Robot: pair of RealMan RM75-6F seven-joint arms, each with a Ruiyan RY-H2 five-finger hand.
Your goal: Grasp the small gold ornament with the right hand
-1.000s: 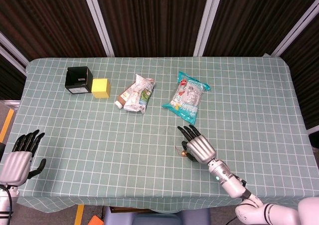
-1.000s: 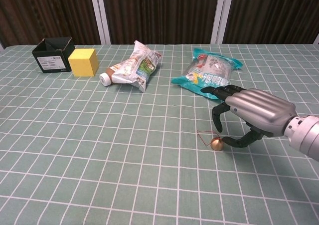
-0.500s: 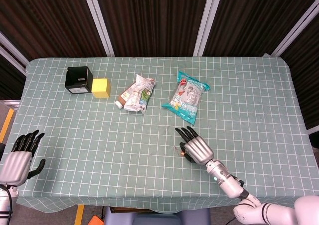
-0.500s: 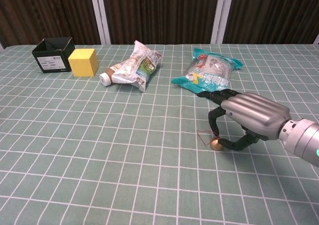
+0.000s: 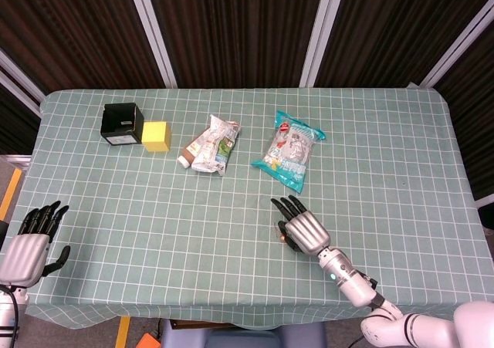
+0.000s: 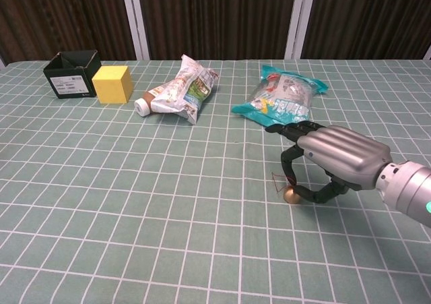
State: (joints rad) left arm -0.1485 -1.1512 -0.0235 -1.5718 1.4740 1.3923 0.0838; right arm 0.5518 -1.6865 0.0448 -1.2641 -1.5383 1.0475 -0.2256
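The right hand (image 6: 322, 164) arched just right of the small gold ornament (image 6: 292, 195), fingers (image 6: 288, 162) and thumb curled close either side, grip not clearly closed; cannot tell.

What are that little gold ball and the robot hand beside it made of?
The gold ornament looks like shiny metal or metallized plastic, since it glints; a thin wire-like loop sticks out of it. The right robot hand has a smooth silvery back, seemingly brushed metal or painted plastic, with matte black fingers, possibly rubber or plastic.
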